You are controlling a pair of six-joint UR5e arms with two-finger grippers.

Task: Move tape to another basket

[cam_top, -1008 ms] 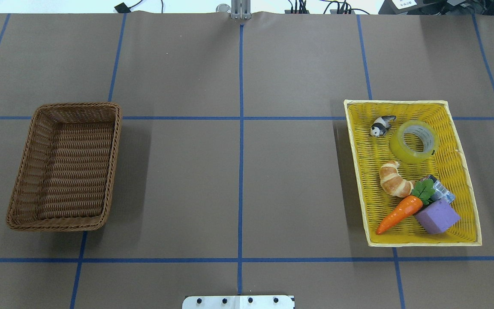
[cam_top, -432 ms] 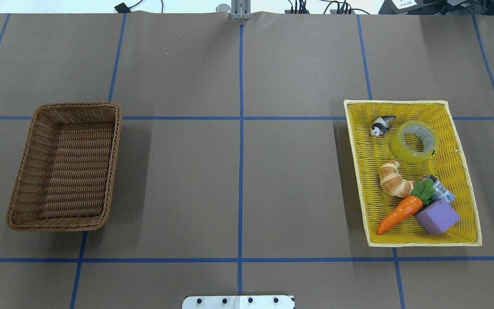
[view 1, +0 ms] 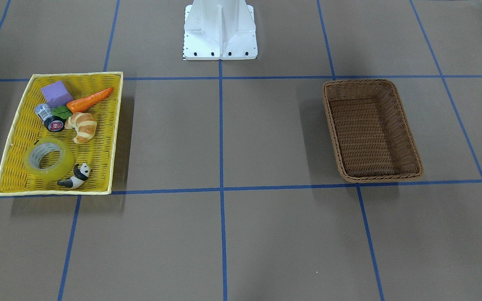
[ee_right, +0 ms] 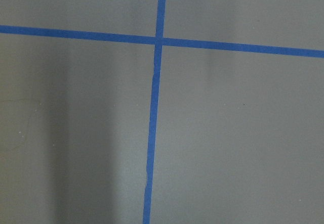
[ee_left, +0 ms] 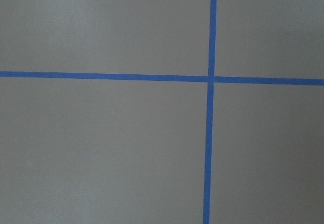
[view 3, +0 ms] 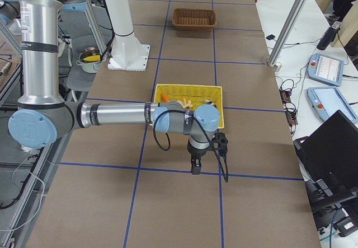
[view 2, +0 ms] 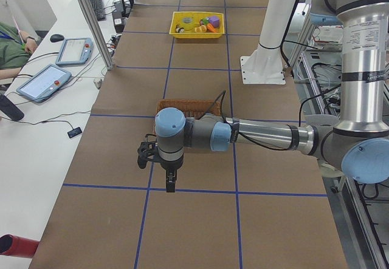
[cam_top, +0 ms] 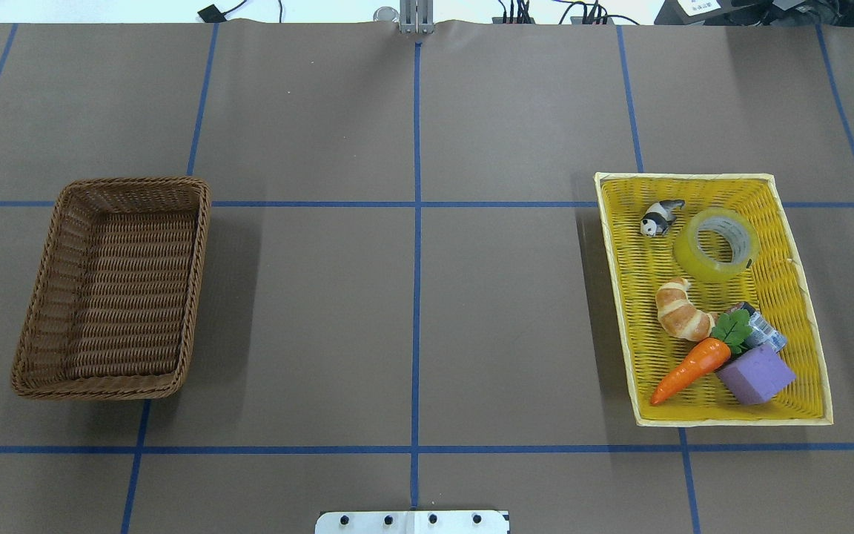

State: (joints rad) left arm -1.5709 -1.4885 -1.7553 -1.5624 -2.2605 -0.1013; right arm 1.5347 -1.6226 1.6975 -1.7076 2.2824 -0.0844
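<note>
The tape [cam_top: 694,261] is a wide yellowish translucent roll lying flat in the far part of the yellow tray [cam_top: 805,326] on the table's right; it also shows in the front-facing view [view 1: 60,169]. The brown wicker basket [cam_top: 123,297] stands empty on the left, also seen from the front [view 1: 370,138]. The left gripper [view 2: 169,185] hangs over bare table beyond the basket's outer end. The right gripper [view 3: 195,168] hangs over bare table outside the yellow tray [view 3: 215,99]. I cannot tell whether either is open or shut. Both wrist views show only table paper.
The yellow tray also holds a toy panda [cam_top: 660,217], a croissant [cam_top: 681,310], a carrot [cam_top: 690,367], a purple block [cam_top: 757,373] and a small dark-capped bottle [view 1: 52,121]. The robot's white base [view 1: 220,29] stands at mid-table. Blue tape lines grid the brown paper.
</note>
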